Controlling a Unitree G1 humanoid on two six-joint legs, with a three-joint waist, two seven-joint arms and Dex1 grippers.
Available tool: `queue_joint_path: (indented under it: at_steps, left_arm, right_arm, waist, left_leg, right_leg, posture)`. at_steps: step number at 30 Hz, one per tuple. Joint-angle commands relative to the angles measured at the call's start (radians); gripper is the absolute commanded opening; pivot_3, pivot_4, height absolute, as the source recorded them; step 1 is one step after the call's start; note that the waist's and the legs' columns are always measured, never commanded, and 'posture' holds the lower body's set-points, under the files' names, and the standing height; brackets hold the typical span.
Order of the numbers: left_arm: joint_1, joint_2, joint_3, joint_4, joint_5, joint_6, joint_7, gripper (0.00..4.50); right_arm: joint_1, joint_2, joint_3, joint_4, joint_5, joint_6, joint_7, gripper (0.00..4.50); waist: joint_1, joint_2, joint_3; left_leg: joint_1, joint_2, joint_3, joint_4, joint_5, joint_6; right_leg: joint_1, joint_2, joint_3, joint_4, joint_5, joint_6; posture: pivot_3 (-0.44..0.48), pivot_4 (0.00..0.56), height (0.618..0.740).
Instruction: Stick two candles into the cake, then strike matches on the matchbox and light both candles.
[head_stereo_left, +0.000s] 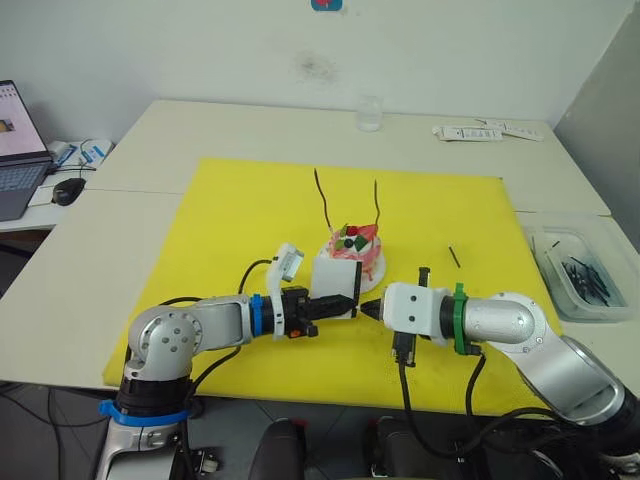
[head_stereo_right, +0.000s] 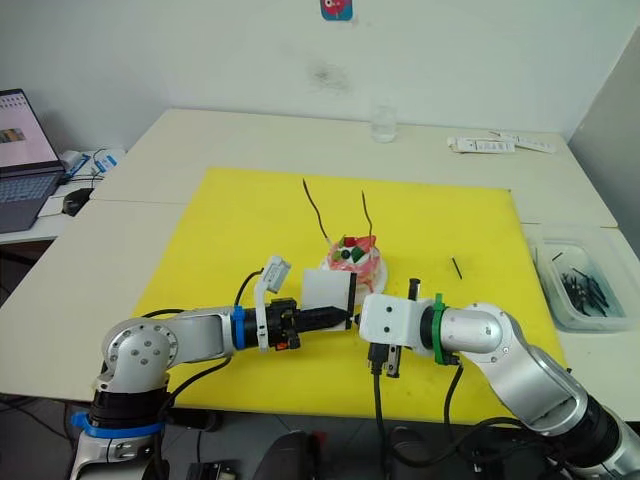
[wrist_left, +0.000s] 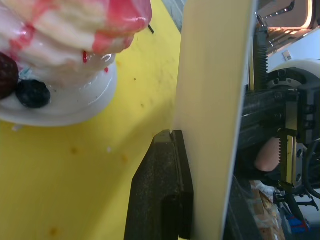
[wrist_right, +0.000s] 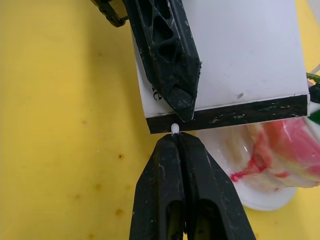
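Left gripper (wrist_right: 170, 95) was clamped on the matchbox (wrist_right: 235, 60), held just before the cake (head_stereo_left: 355, 250) mid-mat. Right gripper (wrist_right: 175, 137) pinched a match (wrist_right: 174, 128), head touching the black strip. Risk: tiny protrusion, so the match could slip or snap, or flare beside the fingers.

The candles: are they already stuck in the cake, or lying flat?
Stuck in. Both candles stand upright out of the cake. No flame shows on either.
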Motion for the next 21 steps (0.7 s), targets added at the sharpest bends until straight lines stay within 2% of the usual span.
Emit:
queue_joint_path:
  at_steps: [1,4,8,12,18,21]
  left_arm:
    - [-0.19,0.047,0.116,-0.055,-0.147,-0.033,-0.011,0.0]
    - [-0.259,0.145,0.164,-0.018,-0.155,-0.034,-0.022,0.0]
    - [-0.236,0.236,0.177,-0.037,-0.204,-0.009,-0.057,0.0]
    - [-0.059,0.364,0.166,-0.131,-0.225,0.027,-0.181,0.0]
    - [0.118,0.423,0.163,-0.122,-0.142,-0.031,-0.254,0.0]
    - [0.24,0.459,0.148,-0.072,-0.04,-0.081,-0.312,0.0]
  right_arm:
    - [0.008,-0.05,0.008,-0.043,0.043,-0.052,0.117,0.03]
    - [0.009,-0.08,-0.037,-0.068,0.084,-0.052,0.16,0.03]
    - [0.001,-0.069,-0.082,-0.075,0.122,-0.022,0.157,0.03]
    - [-0.022,-0.015,-0.15,-0.079,0.17,0.063,0.106,0.03]
    - [-0.057,0.03,-0.188,-0.089,0.193,0.139,0.047,0.03]
    - [-0.111,0.074,-0.191,-0.088,0.181,0.172,-0.005,0.03]
  waist:
    - [0.007,-0.005,0.003]
    - [-0.003,-0.001,0.002]
    - [-0.01,-0.001,0.002]
    - [-0.016,-0.001,0.002]
    - [-0.006,0.0,0.003]
    - [-0.004,0.001,0.003]
  left_leg:
    - [0.0,0.0,-0.001,0.0,0.0,0.0]
    - [0.0,0.0,-0.001,0.0,0.0,0.0]
    - [0.001,0.001,0.001,-0.001,0.0,0.0]
    - [0.001,0.002,0.0,-0.002,0.0,-0.001]
    - [0.001,0.002,0.0,-0.001,0.0,-0.002]
    - [0.001,0.001,0.001,-0.001,0.0,-0.002]
  right_leg:
    - [0.0,0.0,-0.001,0.0,0.0,0.0]
    - [0.0,0.001,-0.001,0.0,0.0,0.0]
    - [0.0,0.0,0.001,0.0,-0.001,0.001]
    - [-0.001,0.0,0.0,0.001,-0.002,0.0]
    - [-0.001,-0.002,-0.001,0.001,-0.002,-0.002]
    - [-0.001,-0.002,0.001,0.0,-0.003,-0.005]
  posture:
    - [0.0,0.15,0.706]
    - [0.0,0.15,0.706]
    - [0.0,0.15,0.706]
    - [0.0,0.15,0.706]
    - [0.0,0.15,0.706]
    - [0.0,0.15,0.706]
